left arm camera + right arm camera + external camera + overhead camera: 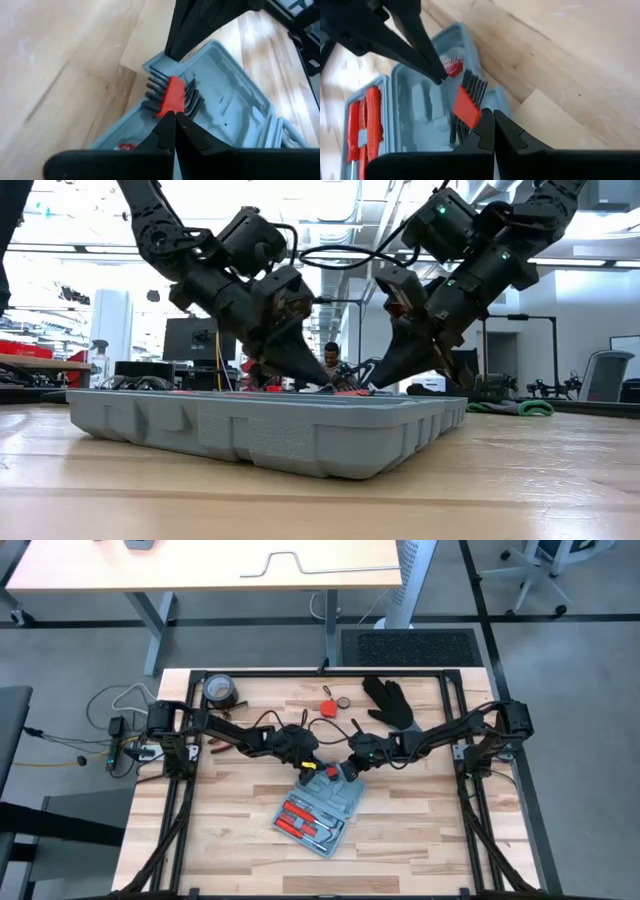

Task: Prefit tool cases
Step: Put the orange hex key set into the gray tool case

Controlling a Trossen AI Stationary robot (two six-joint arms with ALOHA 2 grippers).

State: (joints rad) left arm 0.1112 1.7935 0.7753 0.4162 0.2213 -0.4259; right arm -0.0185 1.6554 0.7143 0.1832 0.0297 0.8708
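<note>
Even, bright overhead light fills the high view. The low view's background is bright with ceiling glare, but the arms still show detail. Wrist views are soft and blurred.

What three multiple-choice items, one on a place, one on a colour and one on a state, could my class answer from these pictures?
1. Where does the black glove lie?
A. Inside the tool case
B. On the floor
C. On the table, towards its far right corner

2. What colour is the hex-key holder in the case?
A. Red
B. Green
C. White

3. In what state is the tool case?
A. Shut
B. Lying open
C. Standing on edge

Answers:
1 C: the high view shows the black glove on the table, beyond the right arm.
2 A: the hex-key holder is red in both wrist views.
3 B: the tool case shows its recesses; the left gripper and right gripper, jaws shut, hang over its far end.
</note>
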